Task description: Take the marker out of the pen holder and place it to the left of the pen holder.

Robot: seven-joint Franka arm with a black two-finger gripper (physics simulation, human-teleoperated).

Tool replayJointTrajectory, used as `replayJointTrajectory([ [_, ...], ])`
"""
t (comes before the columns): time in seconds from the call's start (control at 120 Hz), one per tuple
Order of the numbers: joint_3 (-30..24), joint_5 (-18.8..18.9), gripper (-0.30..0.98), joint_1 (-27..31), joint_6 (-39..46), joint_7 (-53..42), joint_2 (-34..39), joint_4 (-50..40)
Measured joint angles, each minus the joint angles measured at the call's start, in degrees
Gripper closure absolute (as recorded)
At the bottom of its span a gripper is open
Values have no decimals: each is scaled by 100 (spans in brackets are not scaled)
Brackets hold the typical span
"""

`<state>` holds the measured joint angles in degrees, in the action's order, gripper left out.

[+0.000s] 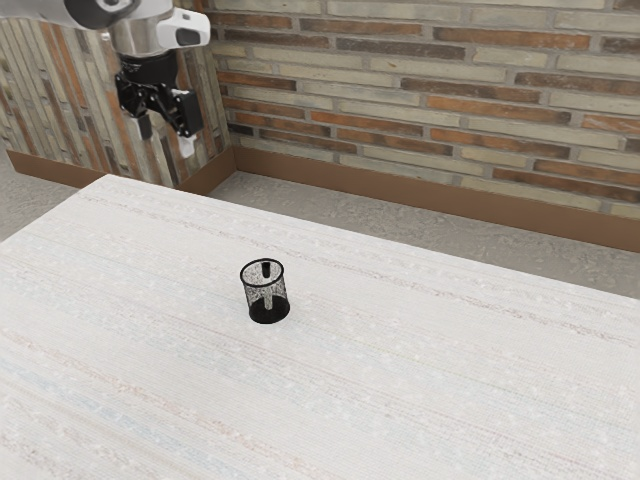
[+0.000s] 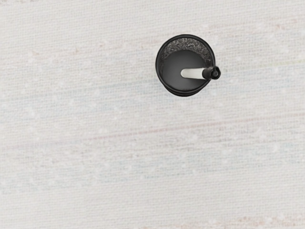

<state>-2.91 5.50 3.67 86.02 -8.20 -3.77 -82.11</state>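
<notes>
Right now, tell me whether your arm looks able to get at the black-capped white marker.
Probably yes: the black-capped white marker leans in the open-topped black mesh pen holder, nothing covers it, and my spread fingers hold nothing.

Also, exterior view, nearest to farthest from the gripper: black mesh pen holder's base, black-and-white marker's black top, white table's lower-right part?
1. Marker's black top, uppermost
2. Holder's base, beneath it
3. Table's lower-right part, beyond the holder
</notes>
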Motion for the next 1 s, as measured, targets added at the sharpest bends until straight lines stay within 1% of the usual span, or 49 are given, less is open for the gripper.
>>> replayJointTrajectory([
  [0.175, 1, 4, 0, 20, 122, -72, -59, -1],
  [0.267, -20, -7, 0, -2, 171, -102, -301, -31],
  [0.3, -23, 8, 0, -20, 263, -141, -352, -171],
  [0.35, -29, 23, 0, -35, 611, -293, -386, -587],
  [0.4, -34, 11, 0, -40, 1130, -535, -432, -1023],
  [0.467, -35, -6, 0, -27, 1699, -858, -736, -1223],
  [0.592, -42, 106, 0, -34, 2375, -1377, -1400, -1152],
  [0.742, -49, 310, 0, -127, 2785, -1879, -1993, -773],
  [0.85, -52, 406, 0, -225, 2938, -2168, -1949, -877],
  [1.0, -58, 424, 0, -403, 3051, -2485, -1854, -1094],
])
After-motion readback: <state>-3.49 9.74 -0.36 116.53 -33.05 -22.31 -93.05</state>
